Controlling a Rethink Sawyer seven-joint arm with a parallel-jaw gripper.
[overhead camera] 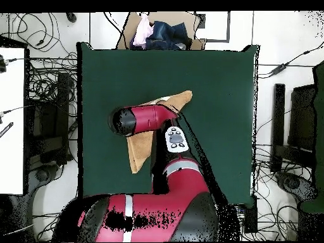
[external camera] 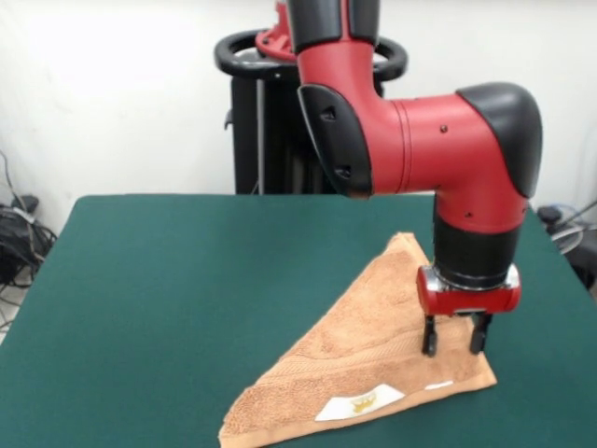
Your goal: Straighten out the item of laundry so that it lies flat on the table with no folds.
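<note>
- the towel (external camera: 359,359) lay on the green table (external camera: 187,299), folded into a triangle, so it was not flat in a single layer.
- in the front view one point of the triangle reached toward the table's far side, another sat at the near edge low in the picture, and the third lay at the lower right, below the gripper (external camera: 456,347).
- a white label (external camera: 359,403) with a small gold mark showed on the towel close to its near edge, and a second small white patch (external camera: 438,385) sat just to the right of it.
- woven band stripes ran across the cloth, roughly parallel to the near edge.
- the gripper hung at the end of the red and black arm (external camera: 420,140), pointing straight down over the right part of the towel.
- its two black fingers (external camera: 430,336) stood apart with a clear gap between them; nothing was pinched in that gap.
- the fingertips were right at the cloth, but whether they touched it could not be told.
- in the overhead view the arm (overhead camera: 152,119) covered the middle of the towel (overhead camera: 139,155); one corner stuck out above the arm and another part below it, and the gripper itself was hidden.
- in that view the towel sat in the left half of the table (overhead camera: 221,95), well away from the right edge.
- beyond the table's top edge in the overhead view stood a cardboard box (overhead camera: 166,31) holding dark and pink cloth.
- cables (overhead camera: 38,82) lay on the floor around the table.
</note>
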